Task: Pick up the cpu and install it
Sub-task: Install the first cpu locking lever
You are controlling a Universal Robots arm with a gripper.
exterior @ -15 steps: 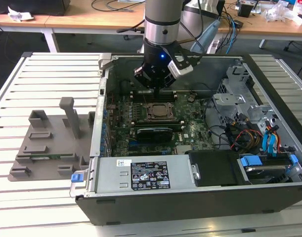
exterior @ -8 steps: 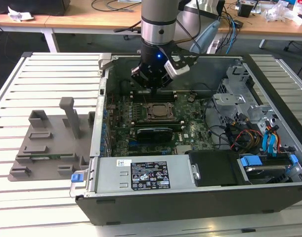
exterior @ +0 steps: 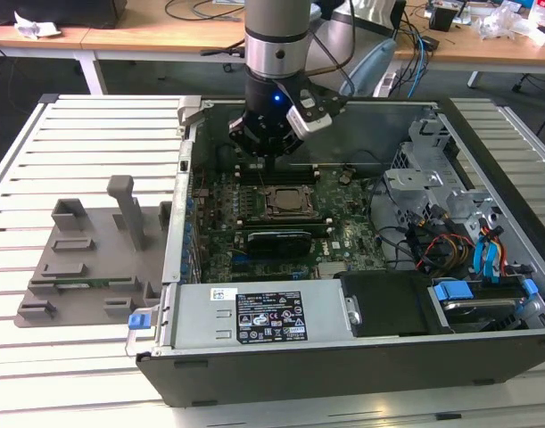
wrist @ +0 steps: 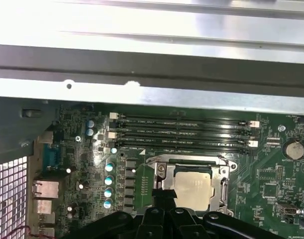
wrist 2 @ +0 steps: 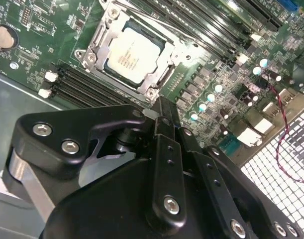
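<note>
The cpu (wrist 2: 132, 56) lies flat inside the socket frame (wrist 2: 99, 40) on the motherboard, its silver top facing up; it also shows in the first wrist view (wrist: 193, 186) and the exterior view (exterior: 285, 203). My gripper (wrist 2: 164, 103) hovers a little above the board just beside the socket, on the side of the case's back wall. Its black fingers are pressed together with nothing between them. In the first wrist view the gripper (wrist: 165, 195) overlaps the socket's edge. In the exterior view the gripper (exterior: 268, 166) hangs over the memory slots behind the socket.
The open computer case (exterior: 187, 223) lies on a slatted table. Memory slots (wrist: 184, 132) run beside the socket, and a black graphics card (exterior: 276, 241) sits in front of it. A power supply (exterior: 263, 316), drive cage (exterior: 433, 178) and cables fill the rest. A grey fixture (exterior: 94, 250) stands at the exterior view's left.
</note>
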